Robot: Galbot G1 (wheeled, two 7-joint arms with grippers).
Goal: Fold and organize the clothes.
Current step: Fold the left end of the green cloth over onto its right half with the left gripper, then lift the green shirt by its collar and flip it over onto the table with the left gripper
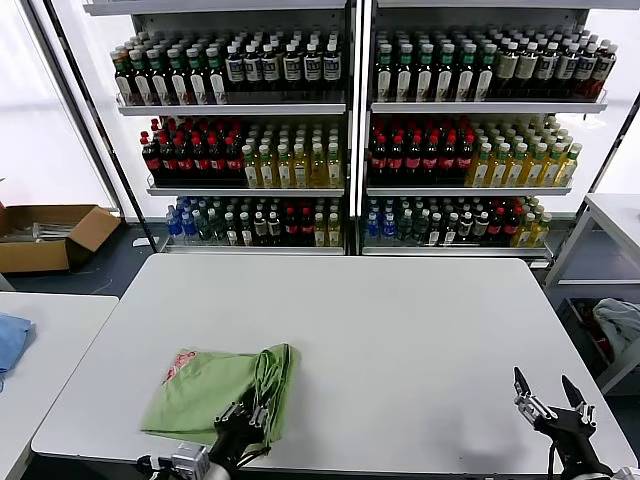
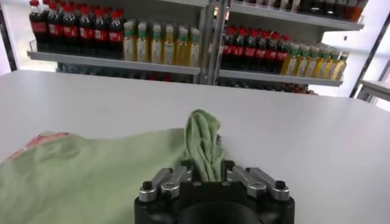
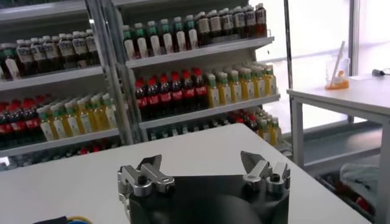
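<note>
The light green polo shirt (image 1: 215,392) lies partly folded on the white table (image 1: 400,330) near its front left corner, with a red-and-white logo patch showing at its far left. Its right edge is bunched into a ridge (image 2: 203,141). My left gripper (image 1: 250,412) is opening around that bunched edge at the shirt's near right corner; the fabric runs between its fingers in the left wrist view (image 2: 205,172). My right gripper (image 1: 549,392) is open and empty above the table's front right corner; it also shows in the right wrist view (image 3: 204,163).
Shelves of bottles (image 1: 350,130) stand behind the table. A second white table (image 1: 40,340) at the left holds a blue cloth (image 1: 10,338). A cardboard box (image 1: 50,235) sits on the floor at the left. Another table (image 1: 615,215) stands at the right.
</note>
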